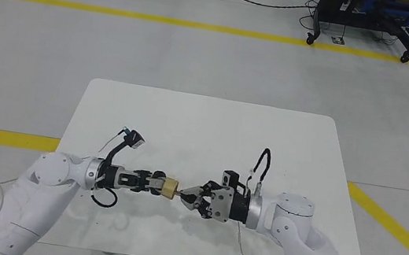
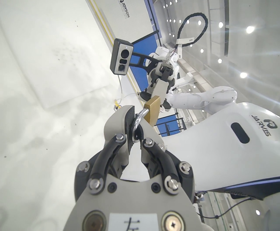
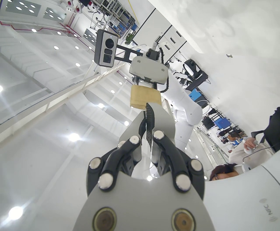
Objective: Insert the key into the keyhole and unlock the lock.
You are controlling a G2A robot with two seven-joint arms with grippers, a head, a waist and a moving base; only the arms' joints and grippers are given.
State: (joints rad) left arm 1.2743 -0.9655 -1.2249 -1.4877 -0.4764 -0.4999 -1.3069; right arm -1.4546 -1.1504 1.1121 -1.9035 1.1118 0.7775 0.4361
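Note:
A brass padlock (image 1: pixel 169 187) hangs in the air above the front of the white table (image 1: pixel 204 127). My left gripper (image 1: pixel 158 185) is shut on its silver shackle (image 2: pixel 138 119), with the brass body (image 2: pixel 153 110) pointing away toward the other arm. My right gripper (image 1: pixel 192 200) faces it from the opposite side. Its fingers (image 3: pixel 151 118) are shut on a small dark key (image 3: pixel 142 128), and their tips sit right at the bottom face of the padlock (image 3: pixel 145 97). The key's blade and the keyhole are hidden by the fingertips.
Both arms meet over the front half of the table. The rest of the tabletop is bare white. Yellow lines (image 1: pixel 165 20) cross the floor, and a black wheeled stand (image 1: pixel 364 20) is far off at the back right.

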